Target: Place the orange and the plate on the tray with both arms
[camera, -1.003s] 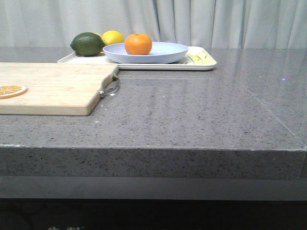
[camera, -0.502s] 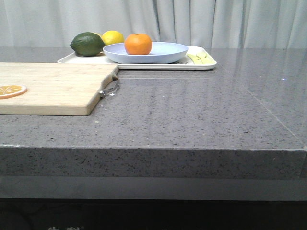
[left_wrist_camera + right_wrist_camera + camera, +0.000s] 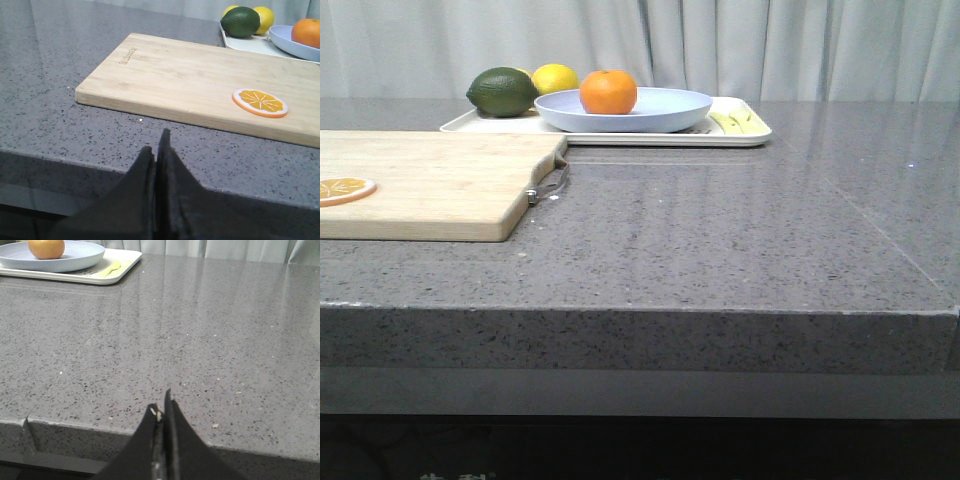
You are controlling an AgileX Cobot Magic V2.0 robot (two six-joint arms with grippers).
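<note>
The orange [image 3: 608,91] sits in the lavender-blue plate [image 3: 670,108], which rests on the cream-white tray [image 3: 740,136] at the far side of the counter. The same orange [image 3: 306,32], plate [image 3: 287,42] and tray [image 3: 245,42] show in the left wrist view, and the orange [image 3: 46,248], plate [image 3: 75,257] and tray [image 3: 125,262] in the right wrist view. My left gripper [image 3: 156,145] is shut and empty at the counter's near edge. My right gripper [image 3: 161,402] is shut and empty at the near edge too. Neither arm shows in the front view.
A pale wooden cutting board [image 3: 430,180] lies at the left with a flat orange slice [image 3: 342,188] on it. A dark green fruit [image 3: 502,91] and a yellow lemon [image 3: 555,78] sit on the tray's left end. Pale yellow pieces [image 3: 735,122] lie at its right end.
</note>
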